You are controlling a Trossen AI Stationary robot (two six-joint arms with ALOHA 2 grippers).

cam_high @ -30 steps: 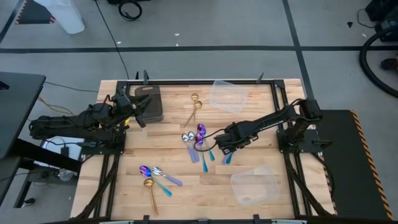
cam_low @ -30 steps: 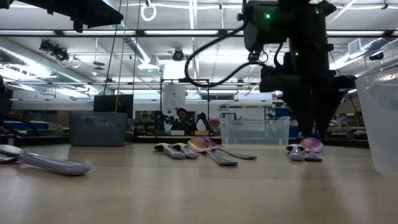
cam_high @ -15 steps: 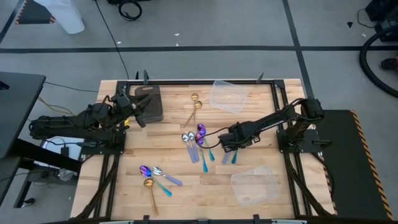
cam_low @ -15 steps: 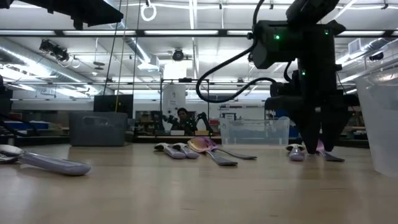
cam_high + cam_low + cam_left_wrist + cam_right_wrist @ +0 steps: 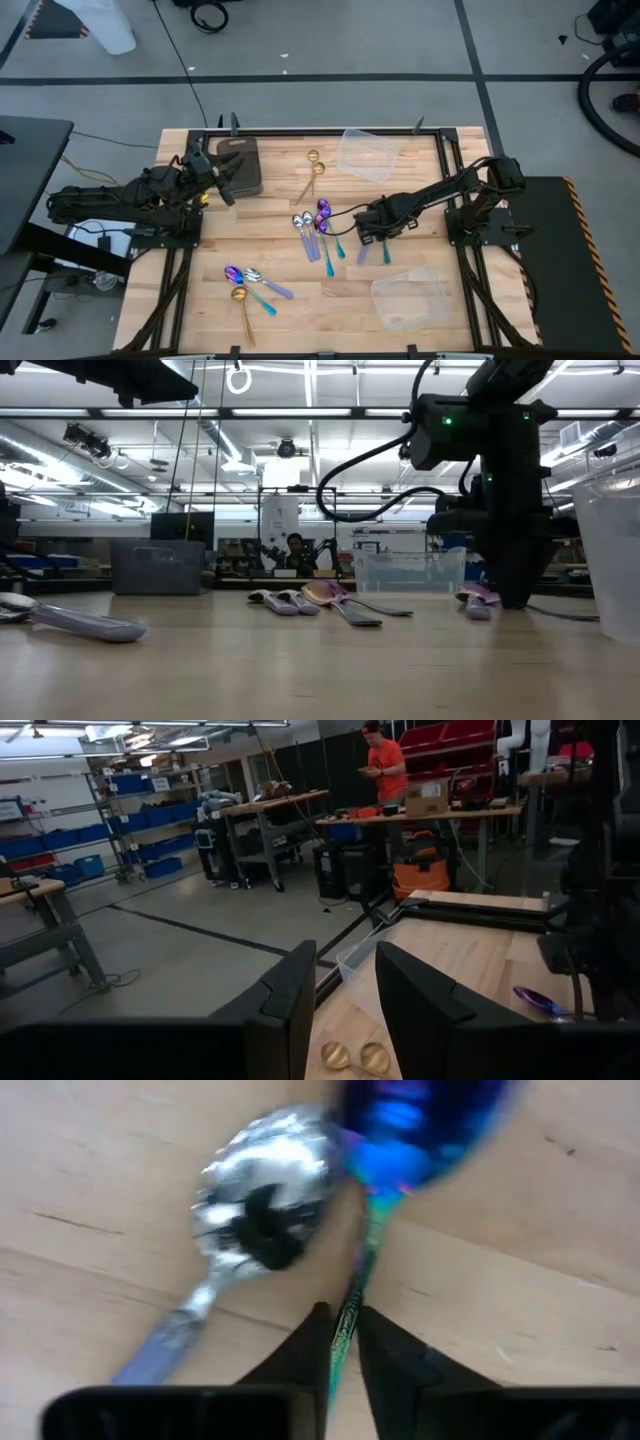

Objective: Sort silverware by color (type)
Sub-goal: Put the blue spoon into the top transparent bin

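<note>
Pinching an iridescent spoon (image 5: pixel 400 1125) by its handle, right gripper (image 5: pixel 342 1342) at table centre | silver spoon (image 5: pixel 262 1220) alongside | left gripper (image 5: pixel 345 1010) parted over grey tray (image 5: pixel 240 165)

A large robotics lab or industrial workshop, with a grey concrete floor (image 5: pixel 330 45) crossed by dark tape lines around a wooden counter (image 5: pixel 300 300) set in a black metal frame. Far beyond the left end effector (image 5: pixel 345 1010), the open hall holds shelving with blue storage bins (image 5: pixel 150 870), workbenches (image 5: pixel 270 805) crowded with equipment, red bins (image 5: pixel 450 740) on a wall and a person in an orange shirt (image 5: pixel 383 765) standing at a bench. Rows of long ceiling lights (image 5: pixel 150 430) run overhead behind the right end effector (image 5: pixel 515 585).
</note>
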